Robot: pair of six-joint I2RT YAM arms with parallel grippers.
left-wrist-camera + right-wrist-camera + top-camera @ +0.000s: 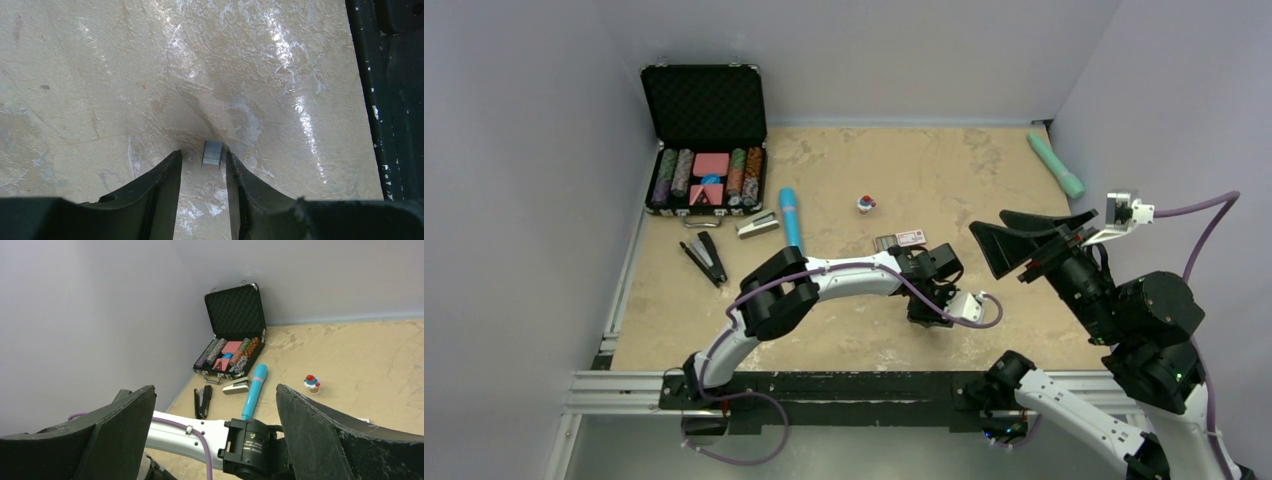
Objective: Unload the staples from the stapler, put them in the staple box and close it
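Staple strip (212, 154): lies flat on the table (100, 75), out of the black stapler (704, 258) and well apart from it, off to the stapler's right and nearer the arm bases.
Stapler: splayed open in a V, with neither arm on it. Whether any staples remain inside cannot be told.
Left gripper (204, 161): down at the table far to the stapler's right. Its fingers are parted with the strip in the gap, just beside one finger and apart from the other, so it is not clamped.
Right gripper (215, 390): raised in the air, farther from the stapler than the left one, fingers spread wide with nothing between them.
Risk, shoving: the strip sits off-centre, so one finger would likely reach it first and push it sideways.
Risk, riding over: the strip is low and thin, and the fingertips could close above it and miss.
Risk, breaking: a hard squeeze might snap the row and scatter staples.
Left wrist view alone: shows the strip itself, which I cannot find in the top view or the right wrist view.
Top view alone: shows how far the left gripper works from the stapler, and both arms together.
Right wrist view alone: shows the stapler from low down, with a blue tube (254, 391) to its right.
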